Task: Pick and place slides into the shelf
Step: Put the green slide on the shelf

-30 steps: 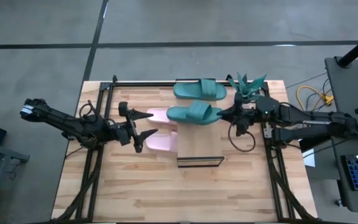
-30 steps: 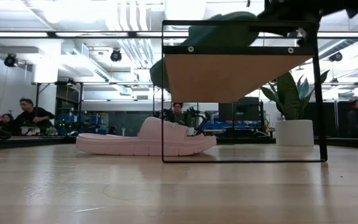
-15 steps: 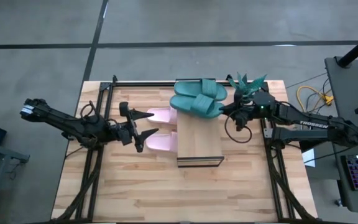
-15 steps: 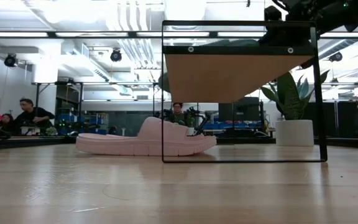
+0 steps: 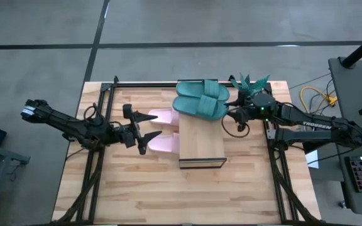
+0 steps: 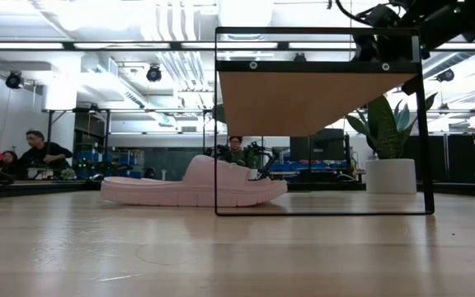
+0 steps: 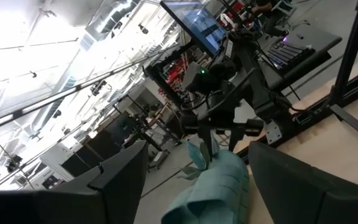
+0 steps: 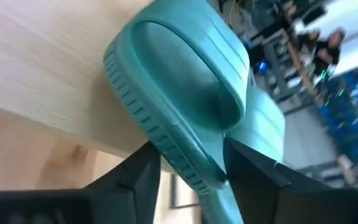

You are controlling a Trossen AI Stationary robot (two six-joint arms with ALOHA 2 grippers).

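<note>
Two teal slides (image 5: 200, 90) (image 5: 199, 107) lie side by side on the far end of the shelf (image 5: 202, 147), a wood-topped rack with a black frame (image 6: 320, 82). My right gripper (image 5: 227, 115) is open at the right end of the nearer teal slide (image 8: 185, 93), one finger on each side of its rim. Two pink slides (image 5: 163, 116) (image 5: 162, 144) rest soles down on the table left of the shelf; one shows in the low view (image 6: 192, 186). My left gripper (image 5: 147, 126) hovers open over them, touching nothing. My right gripper has its fingers (image 8: 138, 180) on either side of the nearer teal slide's end rim (image 8: 188, 165), coming slanting down from the table's right. Whether they touch the rim I cannot tell. The slide lies flat on the shelf top.
A potted plant (image 5: 250, 84) stands at the table's far right, just behind my right arm. Black frame rails (image 5: 103, 100) run along the table's left and right sides. People sit in the room behind the table (image 6: 44, 153).
My right gripper has carried the teal slide from above the shelf's middle toward the far edge and down. The slide, earlier held tilted above the shelf top, now lies flat on it against the other teal slide.
</note>
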